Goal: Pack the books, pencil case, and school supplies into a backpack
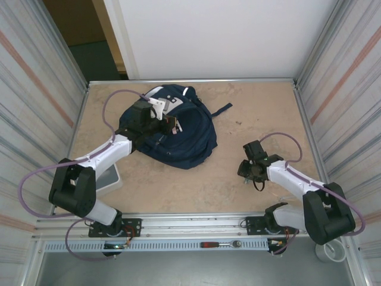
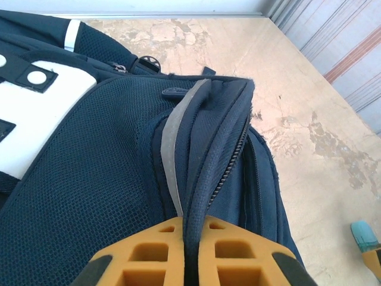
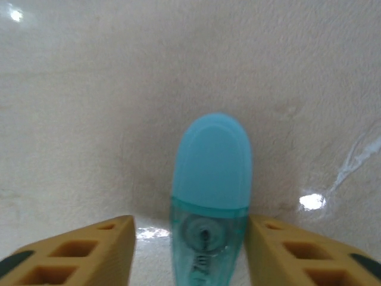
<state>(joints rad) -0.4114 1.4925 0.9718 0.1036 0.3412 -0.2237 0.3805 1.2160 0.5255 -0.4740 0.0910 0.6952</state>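
The large navy-blue fabric backpack (image 1: 178, 143) with white patches and a thin white stripe lies flat on the beige marbled counter (image 1: 196, 185), in the upper left-centre of the top view, with one dark strap (image 1: 222, 109) trailing off to its right. The left pincer (image 1: 171, 126) sits on top of the bag. In the left wrist view its orange fingers (image 2: 149, 256) are pressed together at the bottom centre of the frame. They pinch a raised fold of the backpack (image 2: 107, 190) where a grey strip and a zipper run side by side. The mesh panel and a white patch fill the left of that frame. Well apart from the bag, toward the right middle of the top view, the right pincer (image 1: 246, 174) is down at the counter surface. In the right wrist view a small light-blue piece (image 3: 212, 173) with a rounded opaque cap and a see-through body lies on the counter, low in the centre of the frame. The right pincer (image 3: 189, 229) is spread with one orange finger (image 3: 77, 256) on each side of the piece. A visible gap remains only on the left; the right finger is right up against the piece. A sliver of the light-blue piece (image 2: 363, 233) also shows at the lower right edge of the left wrist view. A white tub (image 1: 111, 179) sits at the counter's left edge beside the left arm. A red-handled ratchet tool (image 1: 220, 243) lies on the rail along the bottom of the top view. Ribbed metal walls (image 1: 36, 89) close in both sides.
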